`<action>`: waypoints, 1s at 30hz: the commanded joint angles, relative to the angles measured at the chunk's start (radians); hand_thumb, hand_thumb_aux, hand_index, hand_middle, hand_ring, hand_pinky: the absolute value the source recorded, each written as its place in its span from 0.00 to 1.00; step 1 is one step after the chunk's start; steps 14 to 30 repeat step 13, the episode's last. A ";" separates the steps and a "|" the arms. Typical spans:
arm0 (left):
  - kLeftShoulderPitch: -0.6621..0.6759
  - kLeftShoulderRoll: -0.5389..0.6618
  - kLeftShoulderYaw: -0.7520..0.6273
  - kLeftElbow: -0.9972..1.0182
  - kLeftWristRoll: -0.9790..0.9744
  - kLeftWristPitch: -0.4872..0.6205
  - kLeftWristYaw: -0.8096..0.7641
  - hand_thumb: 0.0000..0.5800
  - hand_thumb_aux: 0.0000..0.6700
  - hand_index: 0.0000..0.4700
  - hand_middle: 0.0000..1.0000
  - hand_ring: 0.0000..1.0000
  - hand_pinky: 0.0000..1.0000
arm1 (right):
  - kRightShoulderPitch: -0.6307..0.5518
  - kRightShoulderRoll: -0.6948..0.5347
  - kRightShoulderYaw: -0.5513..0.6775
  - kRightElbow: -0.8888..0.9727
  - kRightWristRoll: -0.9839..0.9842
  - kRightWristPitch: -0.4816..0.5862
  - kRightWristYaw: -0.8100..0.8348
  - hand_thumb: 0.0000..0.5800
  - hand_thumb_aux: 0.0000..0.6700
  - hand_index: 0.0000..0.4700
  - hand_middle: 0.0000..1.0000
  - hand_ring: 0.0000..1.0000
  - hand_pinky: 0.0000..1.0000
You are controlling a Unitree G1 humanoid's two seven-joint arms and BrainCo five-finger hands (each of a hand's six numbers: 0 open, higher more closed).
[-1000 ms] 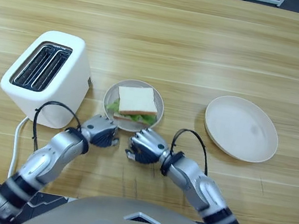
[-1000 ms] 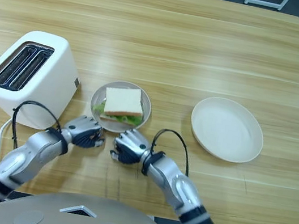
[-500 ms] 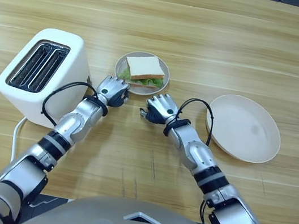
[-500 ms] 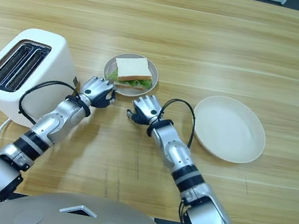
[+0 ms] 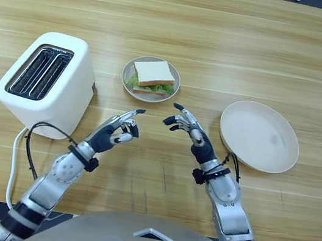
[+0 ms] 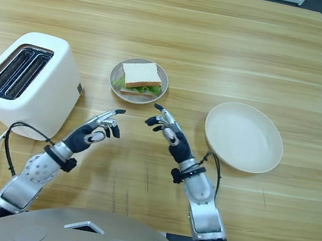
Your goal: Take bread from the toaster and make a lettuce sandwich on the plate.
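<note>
A sandwich (image 5: 154, 73) of white bread with green lettuce between the slices lies on a small grey plate (image 5: 127, 73) in the middle of the wooden table. The white toaster (image 5: 45, 82) stands to its left, both slots dark and without bread showing. My left hand (image 5: 117, 133) hovers in front of the plate, fingers spread, holding nothing. My right hand (image 5: 189, 130) is beside it to the right, also open and holding nothing. Both hands are apart from the plate.
A larger beige plate (image 5: 259, 136) with nothing on it sits at the right. The toaster's white cord (image 5: 16, 152) runs down to the table's near edge. Bare tabletop stretches behind the sandwich.
Both hands have risen off the table and gone from curled to open. The sandwich plate moved farther back between the earlier frames.
</note>
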State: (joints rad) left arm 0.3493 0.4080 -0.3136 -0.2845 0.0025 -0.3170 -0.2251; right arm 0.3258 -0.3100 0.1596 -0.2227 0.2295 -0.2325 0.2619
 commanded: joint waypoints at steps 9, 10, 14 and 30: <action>0.002 -0.081 0.225 -0.014 -0.353 -0.091 -0.132 0.00 0.00 0.00 0.00 0.00 0.00 | 0.035 0.039 -0.230 -0.131 0.632 0.267 0.172 0.00 0.00 0.00 0.00 0.00 0.00; -0.003 -0.086 0.225 -0.013 -0.351 -0.088 -0.137 0.00 0.00 0.00 0.00 0.00 0.00 | 0.034 0.044 -0.237 -0.131 0.635 0.277 0.173 0.00 0.00 0.00 0.00 0.00 0.00; -0.006 -0.097 0.226 -0.013 -0.347 -0.094 -0.158 0.00 0.00 0.00 0.00 0.00 0.00 | 0.022 0.053 -0.252 -0.122 0.640 0.301 0.184 0.00 0.00 0.00 0.00 0.00 0.00; -0.006 -0.097 0.226 -0.013 -0.347 -0.094 -0.158 0.00 0.00 0.00 0.00 0.00 0.00 | 0.022 0.053 -0.252 -0.122 0.640 0.301 0.184 0.00 0.00 0.00 0.00 0.00 0.00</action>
